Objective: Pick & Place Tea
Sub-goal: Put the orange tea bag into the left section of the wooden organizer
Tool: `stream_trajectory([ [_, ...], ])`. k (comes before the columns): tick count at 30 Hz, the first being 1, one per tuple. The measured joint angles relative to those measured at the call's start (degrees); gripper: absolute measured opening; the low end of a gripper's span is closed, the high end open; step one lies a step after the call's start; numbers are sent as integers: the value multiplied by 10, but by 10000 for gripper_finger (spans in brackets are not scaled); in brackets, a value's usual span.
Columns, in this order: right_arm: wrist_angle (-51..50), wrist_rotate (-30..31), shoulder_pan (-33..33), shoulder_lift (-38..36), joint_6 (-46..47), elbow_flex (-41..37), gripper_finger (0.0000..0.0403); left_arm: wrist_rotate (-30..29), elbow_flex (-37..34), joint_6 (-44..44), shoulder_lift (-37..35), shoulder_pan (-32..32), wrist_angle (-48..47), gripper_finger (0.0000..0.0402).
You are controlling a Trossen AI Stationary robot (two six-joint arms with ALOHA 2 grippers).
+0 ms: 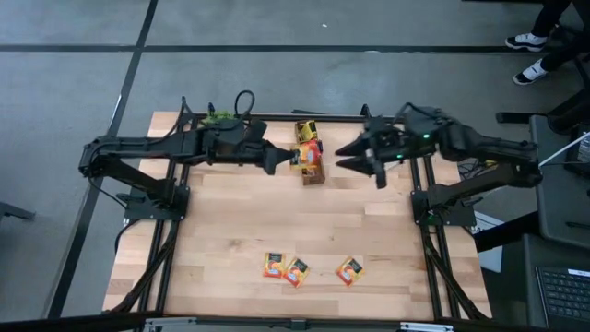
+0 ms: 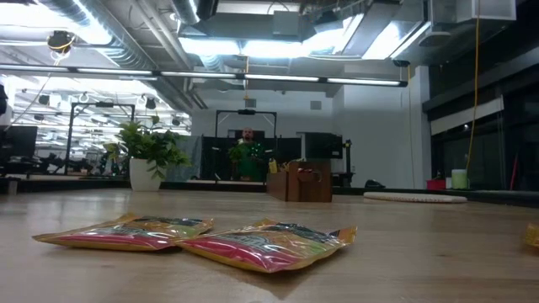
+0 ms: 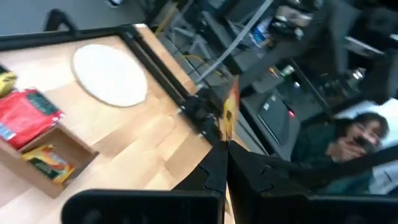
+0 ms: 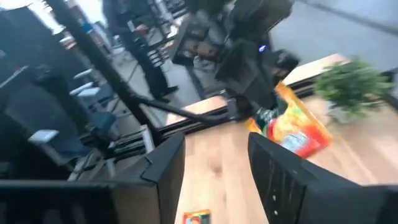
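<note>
My left gripper (image 1: pixel 281 159) is shut on an orange tea sachet (image 1: pixel 300 159), held above a small brown box (image 1: pixel 314 177) at the table's far middle. The box (image 3: pixel 73 149) holds a red sachet (image 3: pixel 28 115) and a yellow one (image 3: pixel 46 162). Another yellow sachet (image 1: pixel 307 129) lies in the far end of the box. Three orange sachets (image 1: pixel 274 266) (image 1: pixel 296 272) (image 1: pixel 349 269) lie flat near the near edge. My right gripper (image 1: pixel 355 157) hovers open just right of the box, facing the left gripper, touching nothing. My left gripper pinches the orange sachet between its two fingers by one edge (image 3: pixel 227 127), coming roughly level from the table's left. The sachet (image 4: pixel 292 124) is lifted clear of the table and box and reaches out past the fingertips (image 3: pixel 217 155).
A round pale mat (image 3: pixel 109 74) lies at the far right of the table. A green potted plant (image 4: pixel 354 81) stands at the far left edge. Black frame rails (image 1: pixel 171 249) run along the table's sides. Bare wood lies between the box and the near sachets.
</note>
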Motion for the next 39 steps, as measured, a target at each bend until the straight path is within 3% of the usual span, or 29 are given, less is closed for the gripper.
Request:
stream_trajectory([
  [10,-82,89,0,-65,0,0,178,0,0,-105,80,42,0,2],
  [25,-148,105,0,-60,-23,0,178,85,0,-171,251,129,-1,2],
  [39,-148,105,0,-59,-48,0,178,93,0,-185,302,150,-4,2],
])
